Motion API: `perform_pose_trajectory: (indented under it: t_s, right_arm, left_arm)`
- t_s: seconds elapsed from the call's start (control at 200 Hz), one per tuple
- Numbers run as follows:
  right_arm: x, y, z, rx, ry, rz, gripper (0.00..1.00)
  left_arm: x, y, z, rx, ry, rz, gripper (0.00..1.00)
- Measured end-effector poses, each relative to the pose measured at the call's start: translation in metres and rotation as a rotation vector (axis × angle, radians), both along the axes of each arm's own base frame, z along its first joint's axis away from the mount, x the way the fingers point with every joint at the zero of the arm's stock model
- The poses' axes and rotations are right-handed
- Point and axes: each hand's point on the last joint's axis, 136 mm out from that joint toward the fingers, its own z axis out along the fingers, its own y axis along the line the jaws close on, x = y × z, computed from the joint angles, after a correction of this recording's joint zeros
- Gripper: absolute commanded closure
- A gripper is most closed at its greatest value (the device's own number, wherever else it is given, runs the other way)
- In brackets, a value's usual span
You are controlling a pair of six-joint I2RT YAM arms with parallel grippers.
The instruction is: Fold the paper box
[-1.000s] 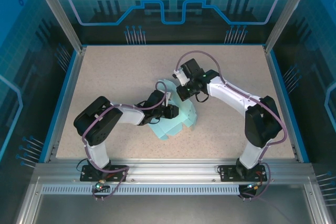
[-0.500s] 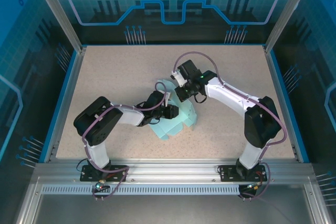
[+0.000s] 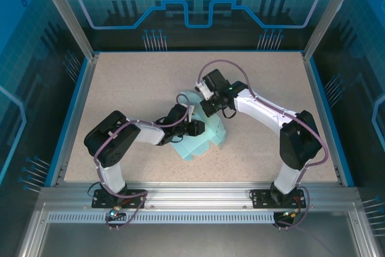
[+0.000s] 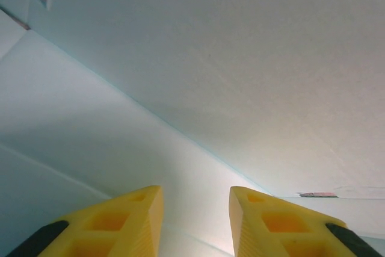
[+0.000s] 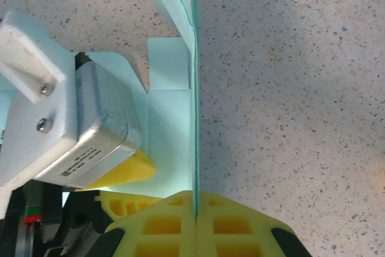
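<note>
Right wrist view: the right hand [image 5: 195, 200] pinches an upright flap of the paper box [image 5: 170, 118], mid-table [image 3: 132, 82]. It has edged left, firming that wall, while the left hand [image 4: 195, 209], fingers apart, braces inside.

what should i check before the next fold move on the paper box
1. right gripper shut on the upright flap of the paper box: ok
2. pinched flap runs straight, no buckle, in the right wrist view: ok
3. left gripper open, nothing between its fingers: ok
4. left fingers touching the card panel ahead of them: cannot tell
5. box base lying flat on the table: cannot tell
</note>
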Motion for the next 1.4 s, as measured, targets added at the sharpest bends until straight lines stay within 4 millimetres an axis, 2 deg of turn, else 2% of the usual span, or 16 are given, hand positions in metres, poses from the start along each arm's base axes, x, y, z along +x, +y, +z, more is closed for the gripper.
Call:
perform_pose_trajectory:
  t_s: [0.24, 0.51, 0.63, 0.78, 0.931, 1.011, 1.121, 1.396]
  right_arm:
    - [0.006, -0.008, 0.002, -0.110, -0.083, 0.007, 1.00]
    - [0.009, -0.009, 0.008, -0.287, -0.216, 0.049, 1.00]
    - [0.016, -0.009, 0.015, -0.340, -0.284, 0.058, 1.00]
    - [0.027, -0.012, 0.022, -0.408, -0.374, 0.062, 0.99]
    - [0.032, -0.013, 0.016, -0.507, -0.447, 0.100, 0.99]
    - [0.034, -0.010, 0.012, -0.548, -0.477, 0.123, 0.99]
    - [0.037, -0.007, 0.005, -0.600, -0.507, 0.152, 0.99]
    - [0.049, -0.006, -0.007, -0.726, -0.592, 0.182, 1.00]
  left_arm:
    - [0.000, 0.009, 0.009, -0.006, -0.006, 0.017, 0.53]
    - [0.012, 0.036, 0.044, -0.034, -0.052, 0.082, 0.44]
    - [0.016, 0.056, 0.058, -0.030, -0.059, 0.126, 0.44]
    - [0.020, 0.090, 0.073, -0.013, -0.061, 0.208, 0.43]
    - [0.024, 0.126, 0.085, 0.009, -0.061, 0.307, 0.42]
    - [0.024, 0.139, 0.089, 0.014, -0.061, 0.340, 0.41]
    - [0.020, 0.148, 0.092, 0.022, -0.057, 0.362, 0.41]
    - [0.011, 0.153, 0.088, 0.032, -0.040, 0.365, 0.40]
